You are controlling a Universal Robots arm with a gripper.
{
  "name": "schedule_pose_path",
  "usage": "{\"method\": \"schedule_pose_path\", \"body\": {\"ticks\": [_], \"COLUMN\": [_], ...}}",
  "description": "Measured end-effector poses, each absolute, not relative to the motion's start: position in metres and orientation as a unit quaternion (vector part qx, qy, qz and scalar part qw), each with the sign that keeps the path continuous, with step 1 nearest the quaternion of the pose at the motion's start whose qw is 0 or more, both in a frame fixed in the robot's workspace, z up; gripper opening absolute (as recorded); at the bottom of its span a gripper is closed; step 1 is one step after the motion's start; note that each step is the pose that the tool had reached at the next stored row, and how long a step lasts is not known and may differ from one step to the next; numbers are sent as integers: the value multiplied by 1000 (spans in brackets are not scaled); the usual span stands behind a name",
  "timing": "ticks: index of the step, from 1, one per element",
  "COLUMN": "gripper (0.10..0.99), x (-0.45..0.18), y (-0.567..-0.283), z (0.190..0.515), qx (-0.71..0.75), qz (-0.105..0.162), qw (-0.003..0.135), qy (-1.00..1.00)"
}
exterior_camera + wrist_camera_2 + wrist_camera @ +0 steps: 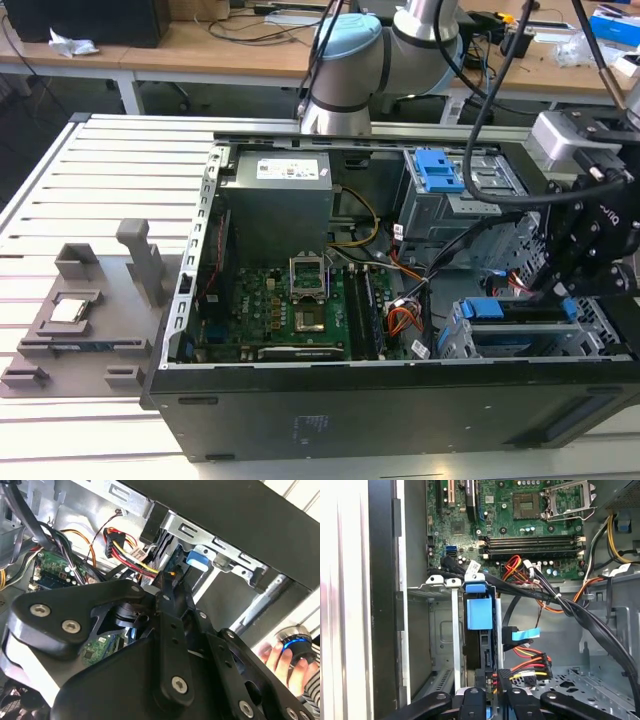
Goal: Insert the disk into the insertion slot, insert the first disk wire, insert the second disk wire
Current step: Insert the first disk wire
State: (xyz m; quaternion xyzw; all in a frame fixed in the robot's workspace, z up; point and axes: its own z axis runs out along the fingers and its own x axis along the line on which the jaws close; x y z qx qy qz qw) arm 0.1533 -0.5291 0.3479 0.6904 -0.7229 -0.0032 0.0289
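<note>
Mind claw [166, 586], part open with any hold hidden, by plug [527, 667] at disk [479, 614], seated at 3 o'clock of case [300, 420] in exterior view, risking bent pins from skewed push.

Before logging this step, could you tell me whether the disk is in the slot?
In: the disk sits inside the slot, its blue carrier between the walls.

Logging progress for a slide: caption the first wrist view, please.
The disk, in its blue carrier, sits in the insertion slot; the gripper is at the multicoloured wire connector beside it.

Gripper [166, 584], seemingly beside disk [196, 560]
</note>
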Motion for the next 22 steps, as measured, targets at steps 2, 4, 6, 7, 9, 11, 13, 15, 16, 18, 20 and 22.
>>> {"method": "schedule_pose_path", "body": {"ticks": [2, 4, 6, 7, 9, 11, 13, 15, 16, 18, 20, 22], "gripper": [239, 239, 239, 239, 239, 227, 106, 106, 106, 106, 106, 106], "x": [153, 153, 153, 153, 153, 153, 153, 153, 153, 153, 153, 153], "y": [-529, -529, -529, -529, -529, -529, -529, -529, -529, -529, -529, -529], "z": [354, 357, 359, 360, 363, 364, 365, 366, 366, 366, 367, 367], "qx": [690, 690, 690, 690, 690, 690, 690, 690, 690, 690, 690, 690], "qz": [-3, -3, -3, -3, -3, -4, -4, -4, -4, -4, -4, -4], "qw": [29, 29, 29, 29, 29, 28, 28, 28, 28, 28, 28, 28], "qy": [-723, -723, -723, -723, -723, -723, -723, -723, -723, -723, -723, -723]}}
